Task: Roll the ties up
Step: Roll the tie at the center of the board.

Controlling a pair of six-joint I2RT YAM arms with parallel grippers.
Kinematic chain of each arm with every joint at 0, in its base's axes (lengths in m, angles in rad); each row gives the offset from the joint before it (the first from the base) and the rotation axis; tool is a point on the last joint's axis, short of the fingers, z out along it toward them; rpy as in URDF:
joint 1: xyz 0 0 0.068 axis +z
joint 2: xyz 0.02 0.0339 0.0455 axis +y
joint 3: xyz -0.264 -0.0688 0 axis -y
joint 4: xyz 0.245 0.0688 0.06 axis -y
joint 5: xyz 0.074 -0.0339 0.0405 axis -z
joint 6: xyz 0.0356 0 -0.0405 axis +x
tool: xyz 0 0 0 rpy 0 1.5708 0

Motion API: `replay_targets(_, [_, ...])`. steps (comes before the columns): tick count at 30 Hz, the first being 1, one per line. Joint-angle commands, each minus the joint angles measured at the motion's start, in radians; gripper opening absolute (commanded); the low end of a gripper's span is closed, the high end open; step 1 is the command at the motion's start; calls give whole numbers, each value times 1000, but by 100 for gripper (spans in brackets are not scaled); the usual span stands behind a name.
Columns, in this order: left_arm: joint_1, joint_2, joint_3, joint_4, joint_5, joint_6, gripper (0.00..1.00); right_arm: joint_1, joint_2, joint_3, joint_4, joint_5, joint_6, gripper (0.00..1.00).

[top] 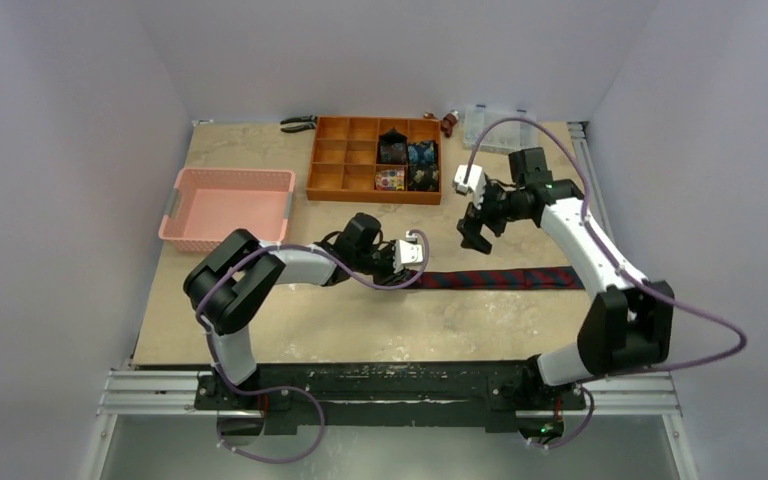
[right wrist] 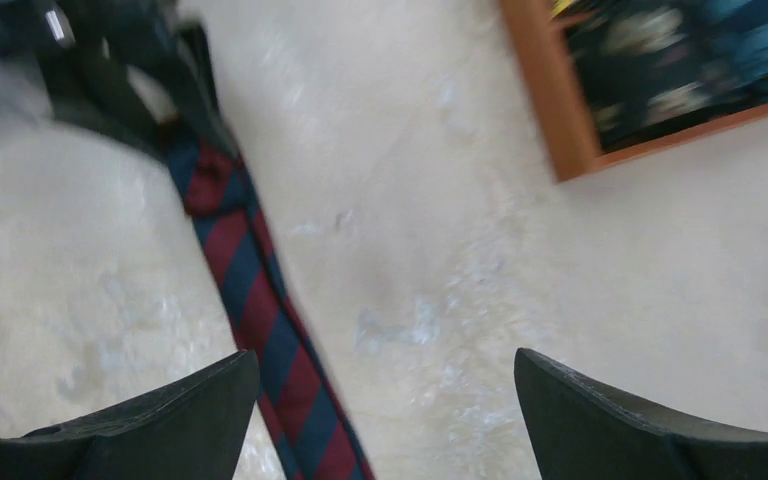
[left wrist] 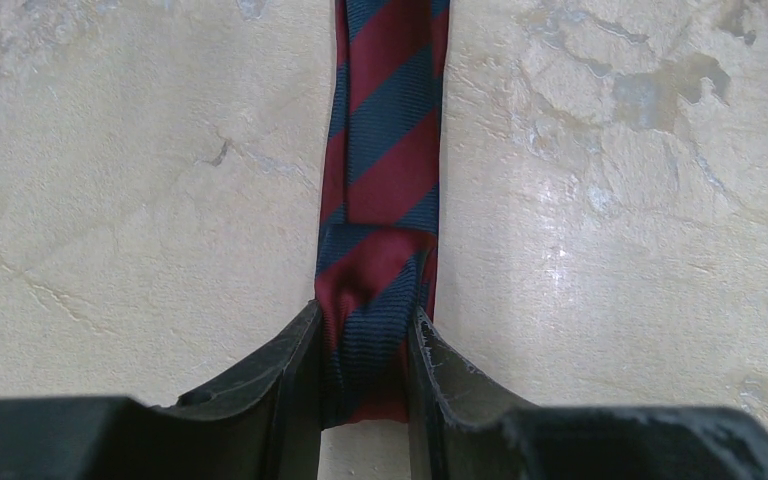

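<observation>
A navy tie with red diagonal stripes (top: 500, 278) lies flat across the table, running left to right. My left gripper (top: 407, 272) is shut on its folded narrow end, which shows clamped between the jaws in the left wrist view (left wrist: 370, 350). My right gripper (top: 474, 232) is open and empty, raised above the table behind the tie; its view shows the tie (right wrist: 260, 300) passing beside the left finger (right wrist: 160, 420). Several rolled ties (top: 407, 165), black, blue and multicoloured, sit in the compartments of the orange wooden organiser (top: 335, 155).
A pink plastic basket (top: 182, 205) stands at the left. Pliers (top: 298, 123) lie to the left of the organiser. A clear plastic box (top: 485, 125) and a small red object (top: 448, 122) stand at the back right. A corner of the organiser (right wrist: 550, 110) shows in the right wrist view.
</observation>
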Motion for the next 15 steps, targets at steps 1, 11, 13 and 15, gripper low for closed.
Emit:
replay_targets(1, [-12,62,-9,-141,-112,41,0,3,-141,11,285,16,506,98])
replay_targets(11, [-32,81,7,-173,-157,63,0,20,21,-134,380,-218,1103,55])
replay_targets(13, [-34,81,8,-173,-157,66,0,59,35,-170,455,-214,1168,47])
replay_targets(15, [-37,84,10,-176,-156,70,0,101,56,-193,510,-212,1215,41])
